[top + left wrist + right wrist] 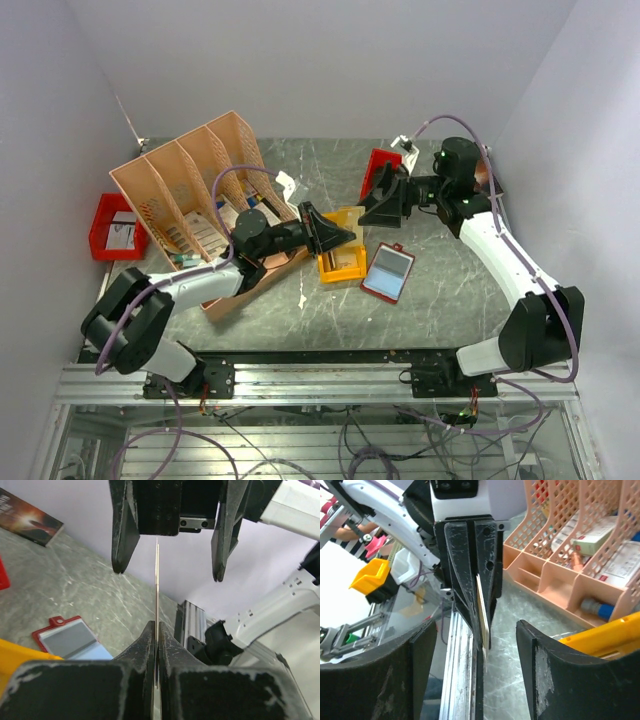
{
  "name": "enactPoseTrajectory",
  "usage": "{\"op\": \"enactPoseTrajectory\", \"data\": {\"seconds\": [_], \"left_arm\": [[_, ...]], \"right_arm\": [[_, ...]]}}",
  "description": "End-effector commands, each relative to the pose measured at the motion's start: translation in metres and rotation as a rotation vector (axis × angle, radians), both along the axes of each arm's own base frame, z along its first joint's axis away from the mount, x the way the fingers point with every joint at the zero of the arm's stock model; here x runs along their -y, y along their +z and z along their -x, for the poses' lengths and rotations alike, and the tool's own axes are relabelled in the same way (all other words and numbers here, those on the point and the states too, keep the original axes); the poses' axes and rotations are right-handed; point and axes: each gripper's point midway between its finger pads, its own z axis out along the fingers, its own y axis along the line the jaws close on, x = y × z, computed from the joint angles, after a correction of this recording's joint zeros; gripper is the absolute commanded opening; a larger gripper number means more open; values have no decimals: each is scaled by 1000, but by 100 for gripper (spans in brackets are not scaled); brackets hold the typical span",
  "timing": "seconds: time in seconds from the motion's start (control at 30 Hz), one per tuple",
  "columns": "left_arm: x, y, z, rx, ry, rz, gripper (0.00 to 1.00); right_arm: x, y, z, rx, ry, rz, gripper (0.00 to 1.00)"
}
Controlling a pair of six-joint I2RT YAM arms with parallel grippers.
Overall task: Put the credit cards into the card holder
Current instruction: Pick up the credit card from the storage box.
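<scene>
Left gripper (156,632) pinches one credit card (157,587) edge-on, with the right gripper (475,630) spread around it. The card holder (388,272) lies open on the table (450,295), seemingly with no card in it yet.

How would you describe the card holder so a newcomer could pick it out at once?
Find the peach file rack at the back left, then the yellow bin right of it near the middle. Just right of that bin lies the card holder, flat and open. Unlike the boxy red bin at far left, it is thin, with a red rim round pale clear pockets.
</scene>
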Motion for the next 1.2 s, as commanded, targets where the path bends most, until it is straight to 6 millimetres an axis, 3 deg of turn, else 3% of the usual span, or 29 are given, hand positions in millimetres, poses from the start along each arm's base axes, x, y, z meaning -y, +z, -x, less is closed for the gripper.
{"op": "enactPoseTrajectory", "data": {"seconds": [0.0,0.27,0.43,0.53,0.57,0.67,0.73,0.97,1.17], "left_arm": [[8,20,19,94,-164,45,7],[6,23,19,75,-203,89,7],[5,25,17,68,-209,100,7],[4,25,14,56,-192,97,8],[4,24,12,47,-177,95,12],[-1,20,3,24,-89,81,40],[-4,16,-1,20,-20,64,51],[9,0,0,16,47,-37,52],[15,1,-7,10,72,-51,49]], "right_arm": [[-9,3,16,-1,75,-19,59],[-16,4,37,-41,189,-38,26],[-17,2,36,-50,181,-35,21],[-19,0,28,-60,145,-23,0],[-20,-1,23,-52,121,-12,0],[-20,-9,1,14,-5,68,0],[-19,-9,-7,9,-62,90,0],[-17,-12,-23,-1,-186,112,0],[-15,-15,-30,-11,-237,131,0]]}}
